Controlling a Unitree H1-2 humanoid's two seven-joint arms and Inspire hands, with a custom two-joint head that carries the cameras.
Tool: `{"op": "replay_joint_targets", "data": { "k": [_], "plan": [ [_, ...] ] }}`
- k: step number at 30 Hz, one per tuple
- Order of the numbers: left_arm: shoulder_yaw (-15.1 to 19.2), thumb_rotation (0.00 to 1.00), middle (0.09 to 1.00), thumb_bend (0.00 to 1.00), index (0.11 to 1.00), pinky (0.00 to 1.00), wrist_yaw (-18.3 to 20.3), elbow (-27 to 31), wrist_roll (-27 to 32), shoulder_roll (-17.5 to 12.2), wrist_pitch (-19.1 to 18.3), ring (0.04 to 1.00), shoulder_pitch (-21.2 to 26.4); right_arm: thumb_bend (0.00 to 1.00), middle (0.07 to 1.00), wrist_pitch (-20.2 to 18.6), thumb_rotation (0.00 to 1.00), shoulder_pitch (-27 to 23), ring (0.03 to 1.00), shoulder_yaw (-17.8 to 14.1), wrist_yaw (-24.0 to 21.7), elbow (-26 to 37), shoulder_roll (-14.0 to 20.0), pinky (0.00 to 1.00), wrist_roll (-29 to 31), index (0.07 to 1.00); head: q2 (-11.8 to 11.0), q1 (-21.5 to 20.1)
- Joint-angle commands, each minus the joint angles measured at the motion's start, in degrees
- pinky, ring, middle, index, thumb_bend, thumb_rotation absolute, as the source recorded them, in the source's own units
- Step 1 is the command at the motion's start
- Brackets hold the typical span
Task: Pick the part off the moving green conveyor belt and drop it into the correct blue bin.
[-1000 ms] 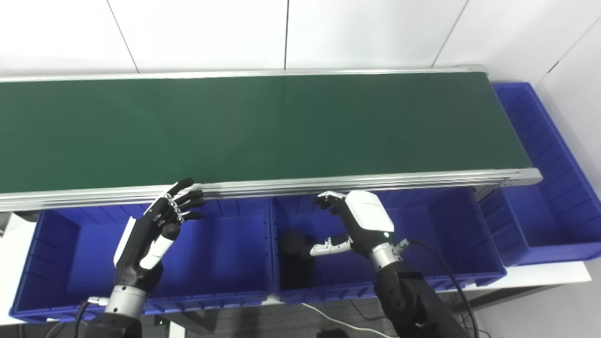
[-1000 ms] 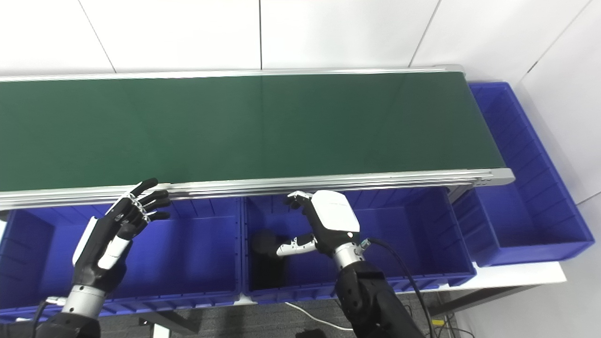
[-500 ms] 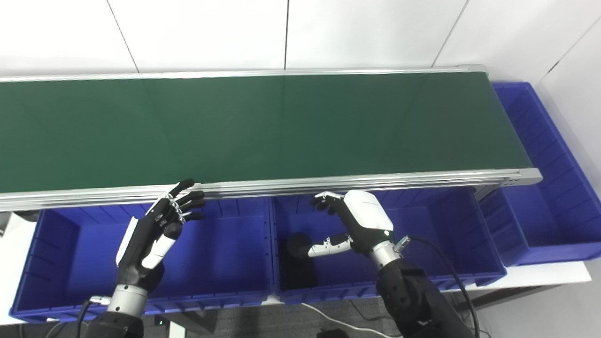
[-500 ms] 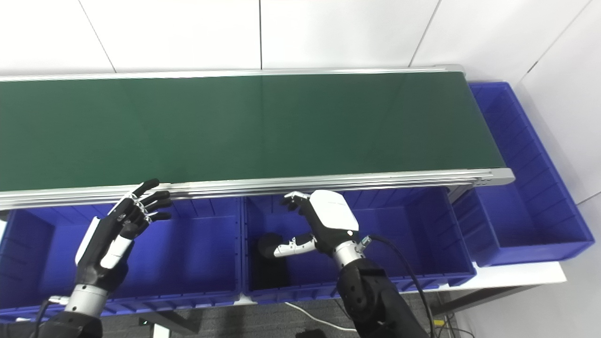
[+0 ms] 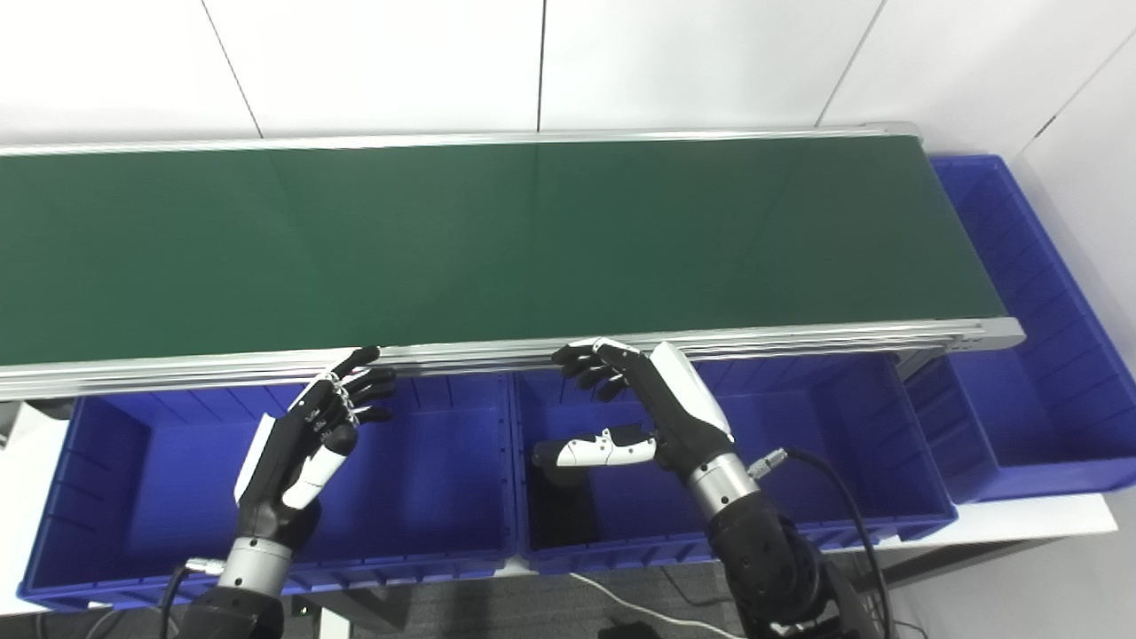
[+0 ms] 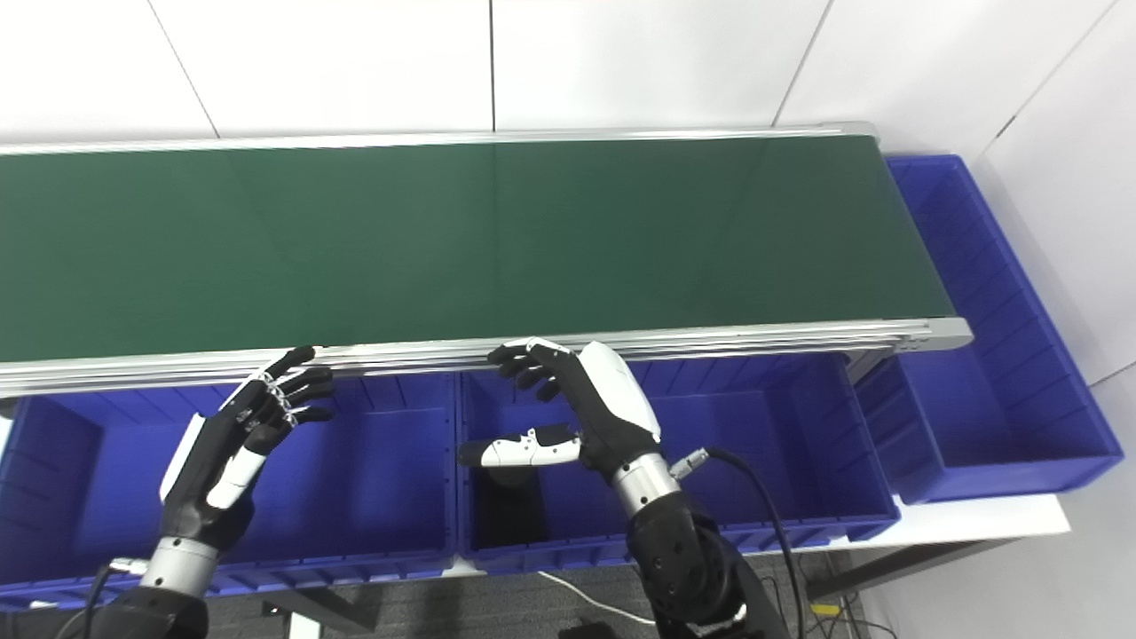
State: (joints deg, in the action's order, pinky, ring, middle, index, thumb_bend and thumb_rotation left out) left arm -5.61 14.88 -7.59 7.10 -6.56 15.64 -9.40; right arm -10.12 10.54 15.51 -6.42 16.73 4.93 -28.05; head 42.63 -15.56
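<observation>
Beyond both sets of fingertips runs the green conveyor belt (image 5: 497,240), its silver near rail (image 5: 532,351) just ahead of them, and no part shows on the belt. The right hand (image 5: 657,413) hangs over the middle blue bin (image 5: 825,524) with its fingers (image 5: 590,364) spread and lightly curled, holding nothing; the fingertips lie at the rail's edge, though contact cannot be judged. Its thumb (image 5: 590,450) juts out sideways, and directly below the thumb tip a dark object (image 5: 559,506) sits in that bin, its shape too dim to make out. The left hand (image 5: 302,439) is likewise open and empty, fingers (image 5: 364,390) fanned apart over the left blue bin (image 5: 98,577), the topmost fingertip at the rail. Three blue bins are visible: one beneath each hand, and a third (image 5: 1047,355) well to the right of the right hand's fingers, past the belt's end. There are two hands and one belt.
</observation>
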Motion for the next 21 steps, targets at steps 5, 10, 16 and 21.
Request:
{"op": "replay_joint_targets", "data": {
  "k": [5, 10, 16, 21],
  "plan": [
    [-0.2, 0.73, 0.766, 0.93, 0.835, 0.67, -0.3, -1.7, -1.3, 0.8, 4.6, 0.747, 1.8, 0.93, 0.741, 6.1, 0.44, 0.1, 0.710, -1.3, 2.4, -1.5, -3.6, 0.63, 8.5, 0.758, -1.8, 1.1],
    [-0.1, 0.73, 0.763, 0.93, 0.833, 0.67, -0.4, -3.1, -1.8, 1.3, 5.5, 0.744, 1.9, 0.92, 0.759, 9.4, 0.48, 0.2, 0.731, -1.6, 3.5, -5.3, -4.5, 0.66, 11.4, 0.788, -3.3, 2.1],
    [-0.3, 0.71, 0.762, 0.90, 0.825, 0.68, -0.5, -5.1, -2.4, 1.8, 7.6, 0.750, 1.9, 0.84, 0.780, 15.9, 0.45, 0.2, 0.756, -2.2, 4.3, -11.0, -4.7, 0.70, 15.5, 0.811, -5.6, 3.6],
    [-0.3, 0.71, 0.767, 0.92, 0.829, 0.68, -0.6, -5.7, -2.4, 2.3, 8.0, 0.755, 1.6, 0.78, 0.793, 18.6, 0.44, 0.2, 0.778, -2.5, 4.4, -13.5, -4.1, 0.74, 15.9, 0.830, -6.4, 3.9]
  ]
}}
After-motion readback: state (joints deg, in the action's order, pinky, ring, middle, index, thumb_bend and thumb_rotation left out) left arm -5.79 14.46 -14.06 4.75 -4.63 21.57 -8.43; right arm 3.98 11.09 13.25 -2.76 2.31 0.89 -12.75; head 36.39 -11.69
